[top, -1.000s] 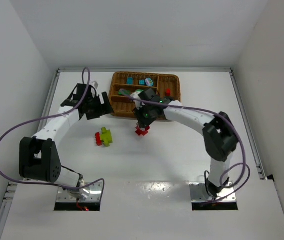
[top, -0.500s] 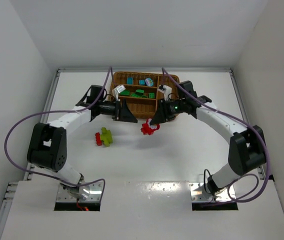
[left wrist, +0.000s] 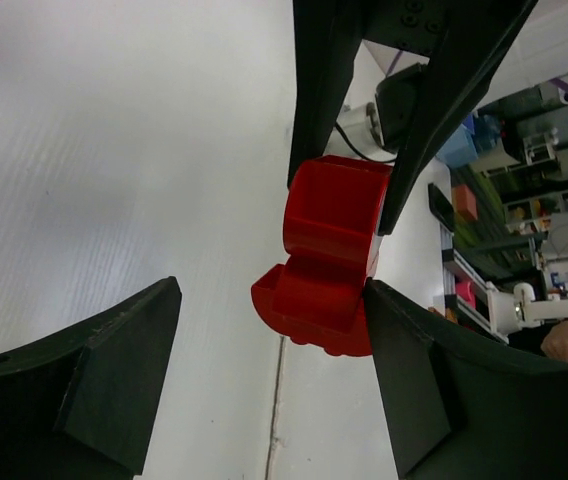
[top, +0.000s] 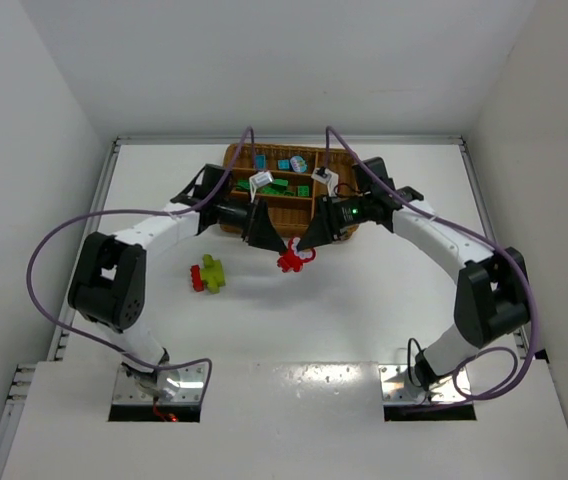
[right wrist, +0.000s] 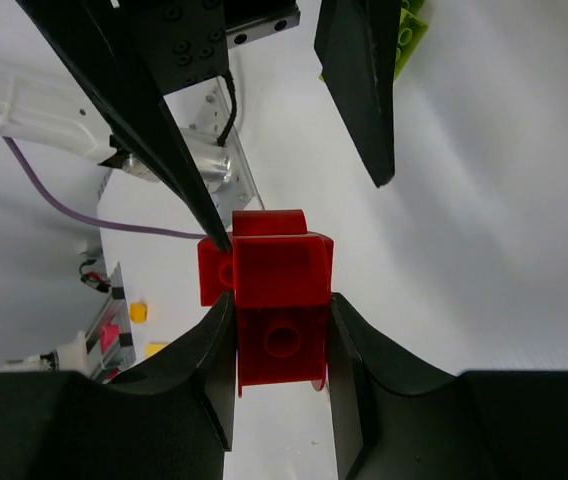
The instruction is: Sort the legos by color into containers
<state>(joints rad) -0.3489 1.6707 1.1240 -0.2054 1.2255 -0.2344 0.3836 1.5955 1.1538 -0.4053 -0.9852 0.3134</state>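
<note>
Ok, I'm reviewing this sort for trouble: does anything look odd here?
Yes: both grippers meet on one red brick, in front of the basket. The right gripper is shut on it while the left gripper stands open around the same brick. Odd for a sort, possibly a handover.

**Occluded and cropped items**
Top view: the arms partly hide the near wall of the wicker tray (top: 347,160). The stud layout of the red lego (top: 291,260) is too small to resolve. Right wrist view: the top edge crops the lime-yellow lego (right wrist: 411,30).
</note>
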